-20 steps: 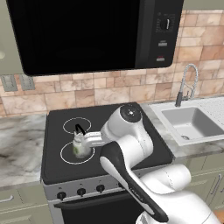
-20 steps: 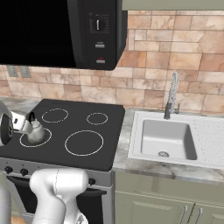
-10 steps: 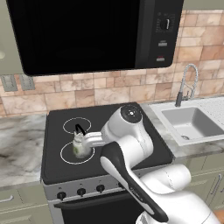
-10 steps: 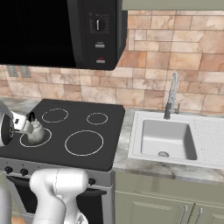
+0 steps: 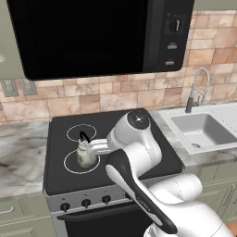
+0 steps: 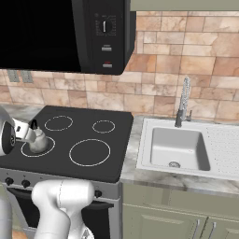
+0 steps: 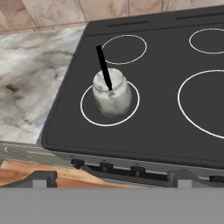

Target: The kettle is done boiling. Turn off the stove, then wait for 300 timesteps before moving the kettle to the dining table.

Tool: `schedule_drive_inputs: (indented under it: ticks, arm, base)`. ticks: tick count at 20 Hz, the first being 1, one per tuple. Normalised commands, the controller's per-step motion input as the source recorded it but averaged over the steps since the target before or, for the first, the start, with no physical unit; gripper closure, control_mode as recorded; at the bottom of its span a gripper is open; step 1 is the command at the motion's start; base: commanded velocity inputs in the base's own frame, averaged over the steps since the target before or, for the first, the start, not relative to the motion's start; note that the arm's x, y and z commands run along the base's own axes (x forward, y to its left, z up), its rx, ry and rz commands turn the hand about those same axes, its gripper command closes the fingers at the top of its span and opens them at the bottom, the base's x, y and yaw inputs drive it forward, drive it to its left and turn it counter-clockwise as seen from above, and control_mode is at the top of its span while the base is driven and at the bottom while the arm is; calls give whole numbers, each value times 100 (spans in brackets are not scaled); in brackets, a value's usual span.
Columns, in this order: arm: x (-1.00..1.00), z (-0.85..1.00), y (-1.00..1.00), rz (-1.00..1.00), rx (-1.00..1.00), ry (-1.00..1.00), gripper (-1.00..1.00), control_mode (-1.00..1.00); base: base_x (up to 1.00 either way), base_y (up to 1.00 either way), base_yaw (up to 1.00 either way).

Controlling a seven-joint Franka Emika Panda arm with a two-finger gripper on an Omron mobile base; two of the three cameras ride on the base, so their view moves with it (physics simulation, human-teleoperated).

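Evidently the kettle [image 7: 112, 95] sits on the front-left burner of the stove [image 5: 157, 152], inside the white ring near the cooktop's front-left corner, its black handle arching up over the light lid. It has not left the cooktop, so the carry to the dining table is not yet done, and whether the burner is already off cannot be read from the row of knobs [image 7: 105, 167] along the front panel.

From the left base view the arm bends over the cooktop with its wrist close beside the kettle, on the kettle's right. The hand camera looks down on the kettle from above the stove's front edge, a vantage that suits either waiting or lining up on the handle. The fingertips appear wide apart along the bottom of that view, so I can tell that the gripper is open and has hold of nothing.

A marble counter [image 7: 35, 78] adjoins the stove's left edge; a sink [image 6: 179, 149] lies beyond its right edge.
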Motion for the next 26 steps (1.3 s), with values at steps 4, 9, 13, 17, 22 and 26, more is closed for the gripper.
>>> schedule_drive_inputs:
  ticks: [4,9,13,17,22,26]
  arm:
    - [1,0,0,0,0,0,-100,-100]
    - [0,0,0,0,0,0,-100,-100]
    - [0,0,0,0,0,0,-100,-100]
    - [2,0,0,0,0,1,-100,-100]
    - [7,0,0,0,0,0,-100,-100]
    - [19,0,0,2,0,0,-100,-100]
  base:
    - [0,0,0]
    - [0,0,0]
    - [0,0,0]
    - [0,0,0]
    - [0,0,0]
    - [0,0,0]
